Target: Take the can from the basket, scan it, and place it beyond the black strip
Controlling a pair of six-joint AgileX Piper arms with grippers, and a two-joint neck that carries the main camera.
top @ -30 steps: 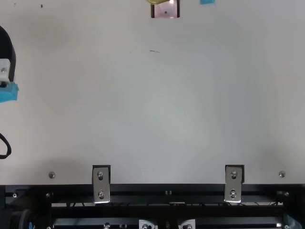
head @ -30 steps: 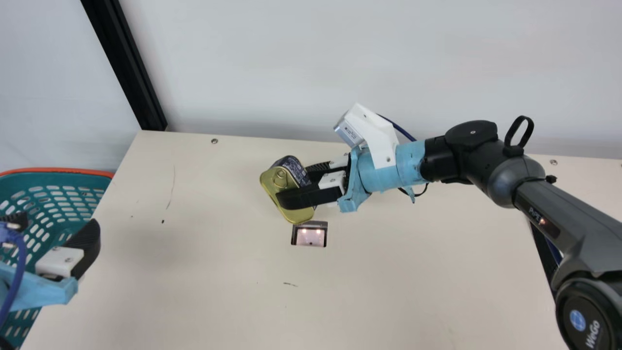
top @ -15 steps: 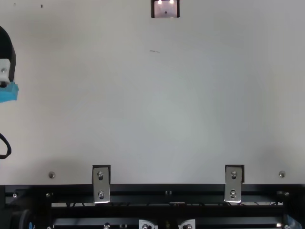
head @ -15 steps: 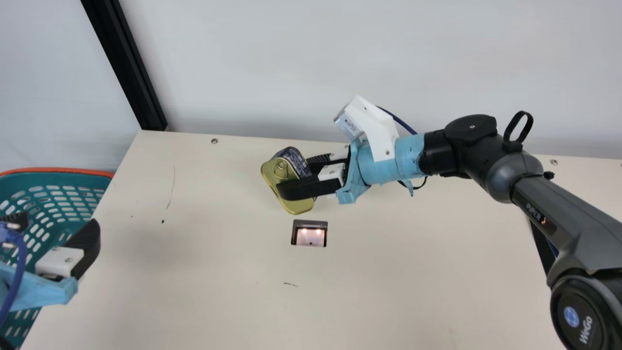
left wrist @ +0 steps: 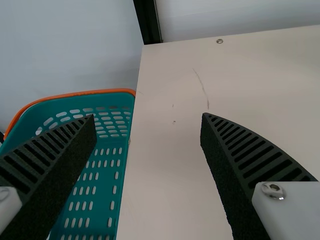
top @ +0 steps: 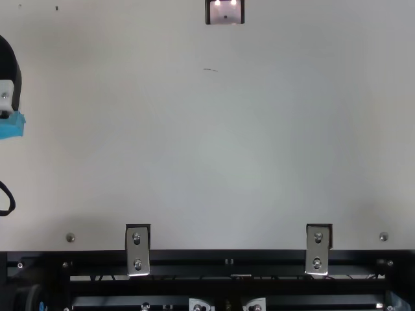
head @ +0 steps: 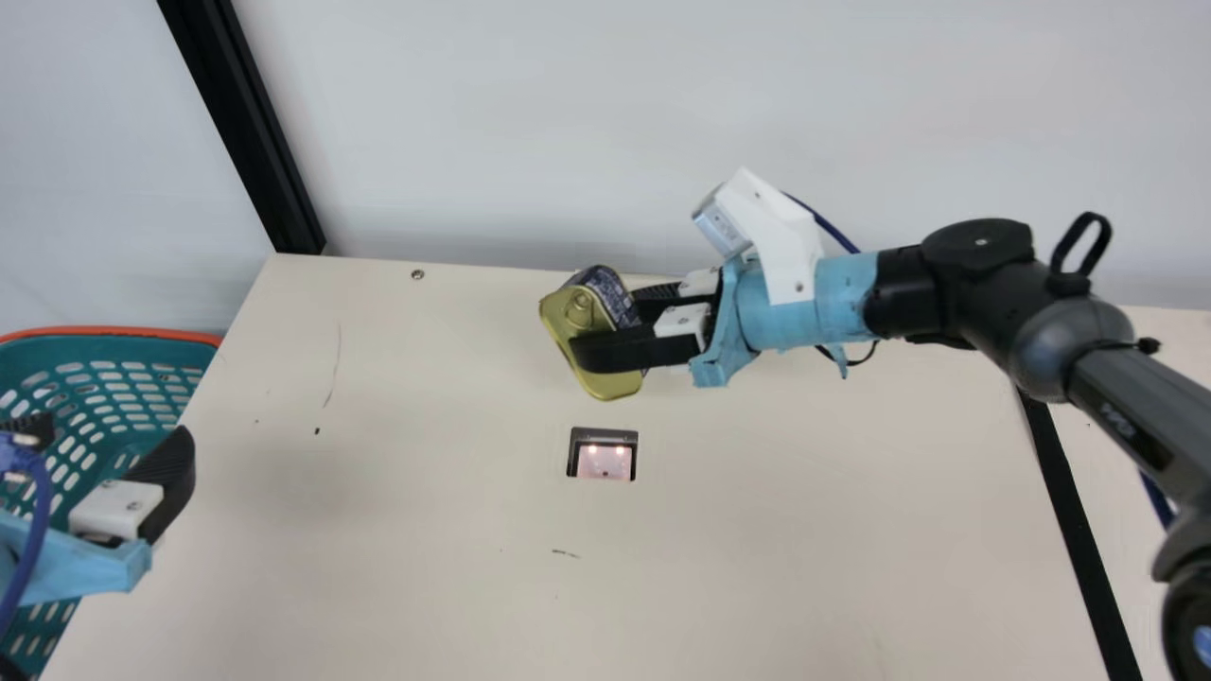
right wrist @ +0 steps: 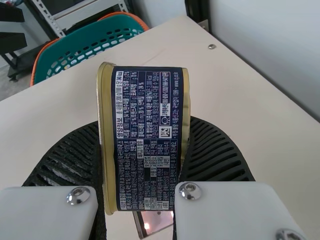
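In the main view my right gripper (head: 605, 331) is shut on the gold and dark-blue can (head: 579, 310), held tilted above the table beyond the scanner window (head: 603, 458). The right wrist view has the can's printed side (right wrist: 147, 135) between the ribbed fingers of my right gripper (right wrist: 144, 131). Over the teal basket (head: 104, 378) at the far left, my left gripper (head: 104, 454) stands open and holds nothing; the left wrist view gives the same for my left gripper (left wrist: 148, 117), with the basket (left wrist: 107, 107) alongside. The black strip (head: 1079, 539) crosses the table at the right.
In the main view a pale wall (head: 605, 123) rises behind the table's far edge, with a black post (head: 248, 128) at the back left corner. Two metal brackets (top: 137, 249) (top: 318, 249) sit on the near edge in the top view.
My right arm has carried the can away from the scanner window toward the far edge, then to the right. More of the black strip shows now. My left gripper has stayed still.
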